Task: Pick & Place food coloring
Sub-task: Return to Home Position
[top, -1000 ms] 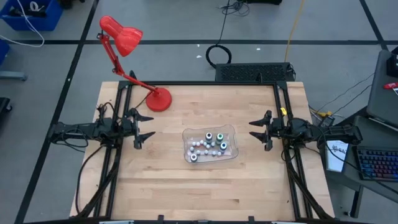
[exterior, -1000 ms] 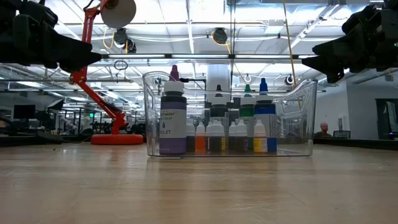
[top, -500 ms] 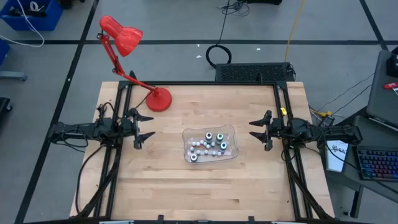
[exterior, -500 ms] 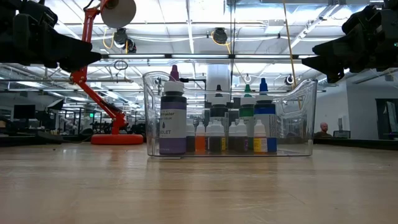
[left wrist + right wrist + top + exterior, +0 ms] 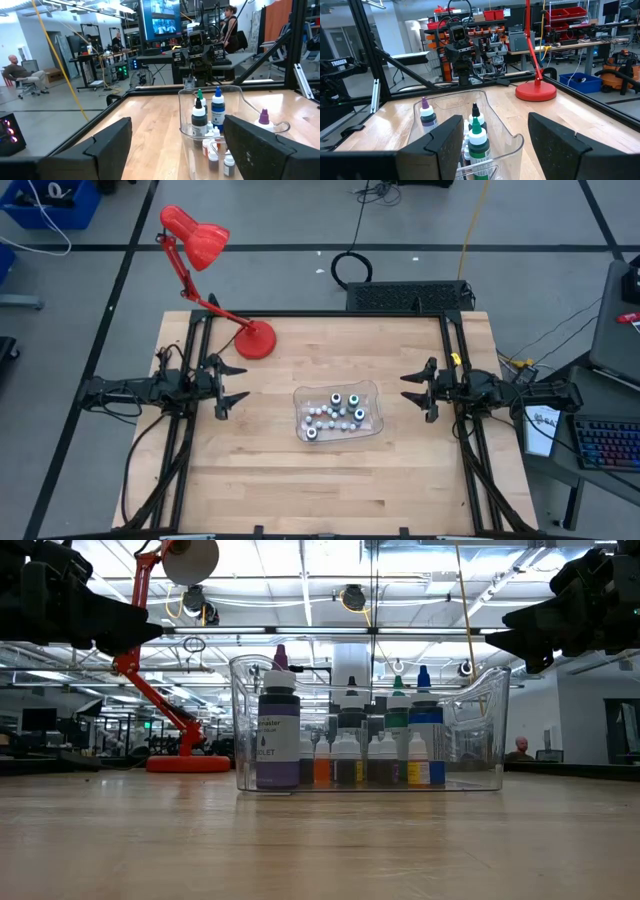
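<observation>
Several food coloring bottles (image 5: 338,413) stand upright inside a clear plastic tub (image 5: 298,394) on the middle of the wooden table. The low view shows tall ones (image 5: 278,730) and small white-capped ones (image 5: 345,760). My left gripper (image 5: 232,388) hangs open above the table's left side, pointing level at the tub (image 5: 235,107) from a distance. My right gripper (image 5: 408,387) hangs open above the right side, facing the tub (image 5: 507,137) the same way. Nothing lies between either pair of fingers.
A red desk lamp stands by its round base (image 5: 256,340) on the table's far left part, its head (image 5: 195,235) reaching beyond the far edge. Black frame rails (image 5: 455,340) run along the left, right and far edges. Bare wood lies around the tub.
</observation>
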